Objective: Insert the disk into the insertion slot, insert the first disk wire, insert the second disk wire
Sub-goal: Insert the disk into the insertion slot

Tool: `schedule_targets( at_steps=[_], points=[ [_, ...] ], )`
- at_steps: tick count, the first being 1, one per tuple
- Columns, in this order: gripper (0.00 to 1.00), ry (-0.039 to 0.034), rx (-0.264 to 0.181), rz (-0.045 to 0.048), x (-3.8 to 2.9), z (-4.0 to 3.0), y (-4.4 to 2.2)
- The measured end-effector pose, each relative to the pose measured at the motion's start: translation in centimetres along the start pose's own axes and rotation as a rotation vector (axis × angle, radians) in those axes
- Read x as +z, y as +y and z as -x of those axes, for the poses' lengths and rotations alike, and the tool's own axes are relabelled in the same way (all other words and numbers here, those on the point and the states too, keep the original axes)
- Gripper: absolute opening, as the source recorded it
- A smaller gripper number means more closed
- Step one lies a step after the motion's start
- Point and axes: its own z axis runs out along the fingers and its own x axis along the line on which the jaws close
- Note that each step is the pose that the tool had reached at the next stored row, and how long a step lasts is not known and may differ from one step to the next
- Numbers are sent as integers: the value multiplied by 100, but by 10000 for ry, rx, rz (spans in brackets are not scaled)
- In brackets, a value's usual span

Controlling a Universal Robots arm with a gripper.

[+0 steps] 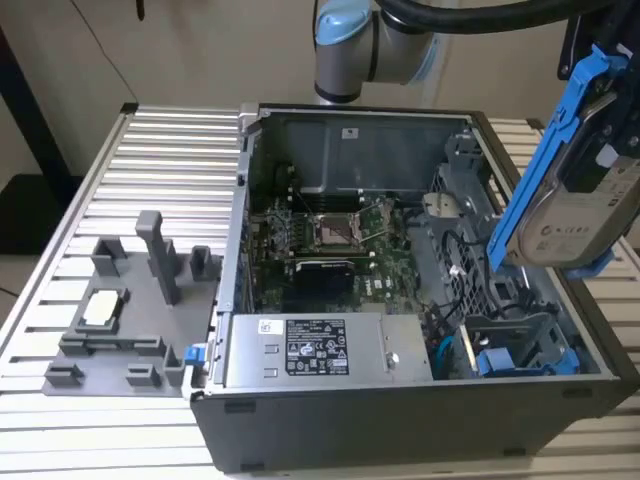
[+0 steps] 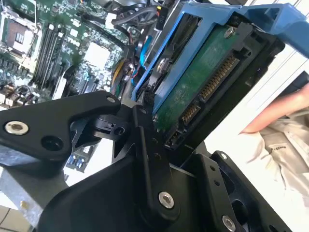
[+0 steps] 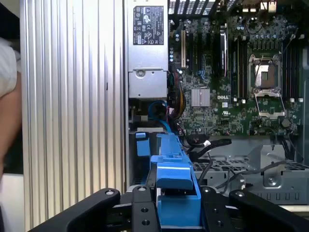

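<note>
The disk (image 1: 570, 200), a silver-grey drive in a blue carrier, hangs tilted in the air over the open computer case's edge on the exterior view's right. My gripper (image 1: 598, 45) is shut on its upper end. In the first wrist view the blue carrier (image 3: 173, 179) sits clamped between the black fingers (image 3: 141, 210) of the gripper (image 3: 176, 210). The second wrist view shows the disk's green circuit board (image 2: 207, 82) and connectors beside a finger (image 2: 147, 130). The insertion slot (image 1: 512, 335) is in the grey drive cage at the case's near corner, well below the disk. Cables (image 1: 448, 345) lie beside the cage; I cannot tell which are the disk wires.
Another blue-framed drive (image 1: 525, 362) sits low in the cage. The case holds a motherboard (image 1: 330, 240), a power supply (image 1: 320, 348) and a perforated fan bracket (image 1: 465, 250). A grey fixture plate (image 1: 125, 320) lies on the ribbed table. A person's arm (image 2: 285, 111) is in the background.
</note>
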Motion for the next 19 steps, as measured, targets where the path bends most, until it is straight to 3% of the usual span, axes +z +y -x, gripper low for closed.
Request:
schedule_targets(
  at_steps=[5,19],
  points=[
    [33,0,0,0,21,-19,-8],
    [33,49,3,-1,216,-119,-46]
  ],
)
